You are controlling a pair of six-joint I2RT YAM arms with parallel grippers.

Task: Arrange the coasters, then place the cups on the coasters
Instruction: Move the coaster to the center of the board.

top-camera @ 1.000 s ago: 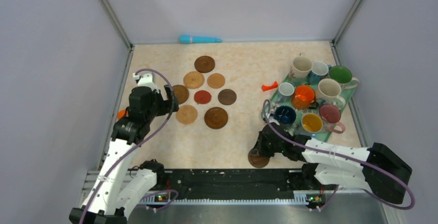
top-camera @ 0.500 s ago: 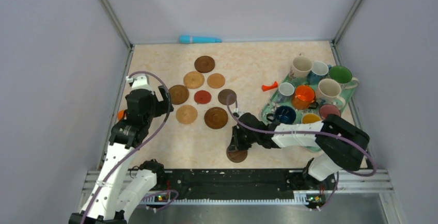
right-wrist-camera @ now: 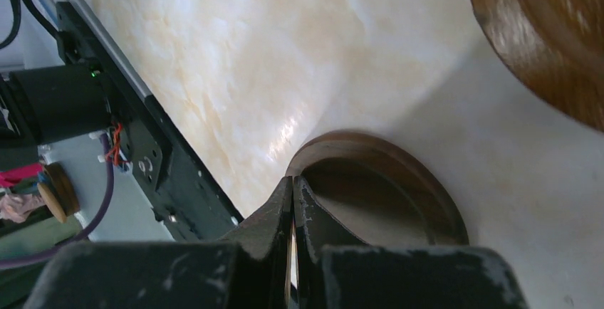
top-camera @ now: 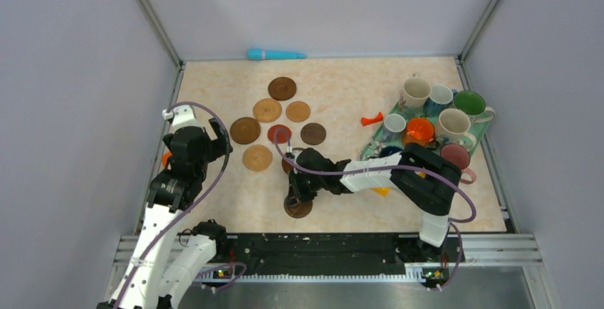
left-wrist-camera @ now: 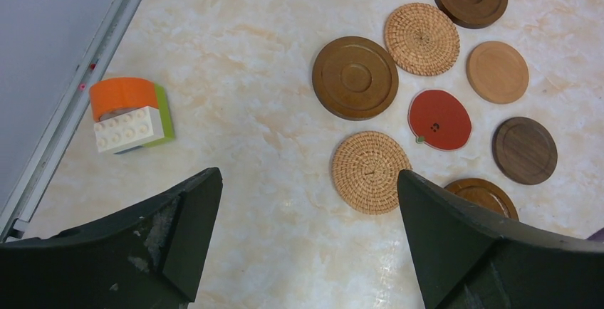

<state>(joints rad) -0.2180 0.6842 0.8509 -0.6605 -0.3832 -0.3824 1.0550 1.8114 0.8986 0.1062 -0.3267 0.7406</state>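
Left claw [left-wrist-camera: 306,181] spread wide; right claw [right-wrist-camera: 293,186] pinched closed, arm stretched far leftward.

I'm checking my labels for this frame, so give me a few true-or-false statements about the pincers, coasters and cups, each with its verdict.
1. The right pincer is shut on the rim of a dark brown coaster. True.
2. The left pincer holds a woven coaster. False: it is open and empty, above the table.
3. No cup stands on a coaster; the cups in view sit on the tray. True.
4. The red coaster lies alone beside the cups. False: it lies in the middle of the coaster group, well away from the tray.
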